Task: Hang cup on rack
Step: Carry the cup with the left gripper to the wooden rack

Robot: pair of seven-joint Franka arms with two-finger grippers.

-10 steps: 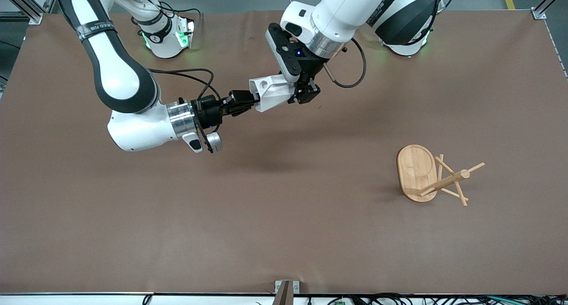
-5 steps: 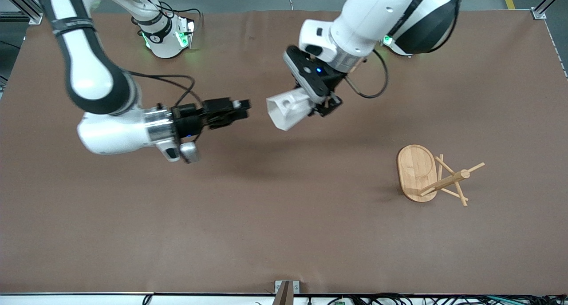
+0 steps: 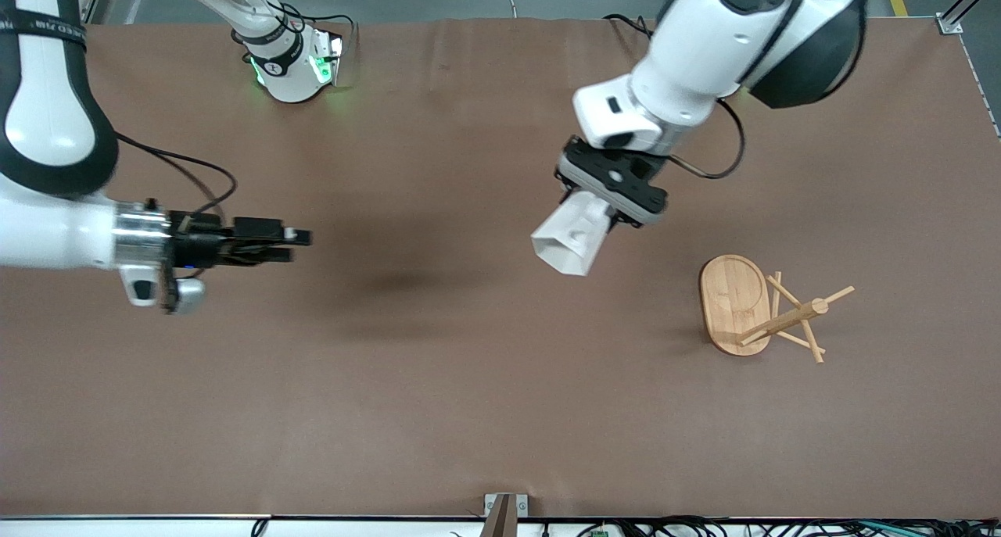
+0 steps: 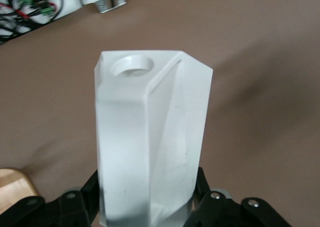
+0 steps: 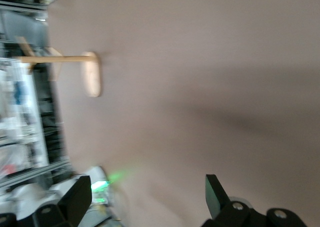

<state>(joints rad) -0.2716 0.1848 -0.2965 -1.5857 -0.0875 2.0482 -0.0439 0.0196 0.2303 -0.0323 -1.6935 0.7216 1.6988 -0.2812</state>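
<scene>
- Left claw (image 3: 606, 216) gripped white faceted cup (image 3: 569, 238) over bench (image 3: 469, 381).
- Right claw (image 3: 293, 238) empty, fingers apart.
- Bamboo mug rack (image 3: 755, 306) stood on bench near left arm's end.

White-and-black arms, black claws, green base lights

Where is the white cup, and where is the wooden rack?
cup (image 3: 567, 240), front view, on its white faceted side wall.
rack (image 3: 733, 298), front view, on its oval bamboo base.
</scene>
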